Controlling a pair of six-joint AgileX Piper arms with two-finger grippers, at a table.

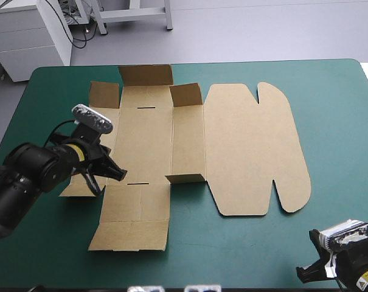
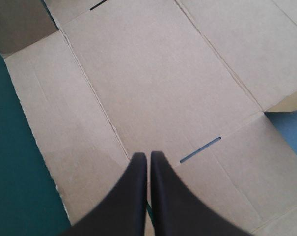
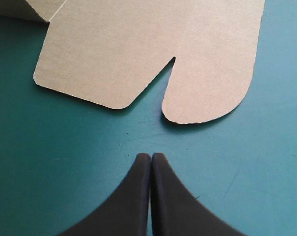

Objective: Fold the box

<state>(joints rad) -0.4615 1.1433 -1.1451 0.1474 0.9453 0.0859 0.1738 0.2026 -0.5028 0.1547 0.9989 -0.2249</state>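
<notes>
- My left gripper (image 2: pixel 148 157) has its black fingers (image 2: pixel 133 191) pressed together into one point, with nothing between them. It hangs over the box (image 1: pixel 147 140), just beside the near slot (image 2: pixel 201 150) (the tips do not touch the board).
- My right gripper (image 3: pixel 150 157) is closed the same way and empty. It is over the bare teal-green cover (image 1: pixel 329 91) at the table's near right corner, and its tips face the lid's rounded ear (image 3: pixel 207 88), near it but apart.
- The box lies opened out at mid-table. Its base is flat and its lid (image 1: pixel 256 146) is flat to the right. The far wall (image 1: pixel 146 74) and three small flaps (image 1: pixel 187 94) stand up.
- The board is plain brown. A yellow sticker (image 1: pixel 367 278) on my right wrist carries print too small to read.
- The cover is smooth and matte, with faint scuffs near my right gripper.
</notes>
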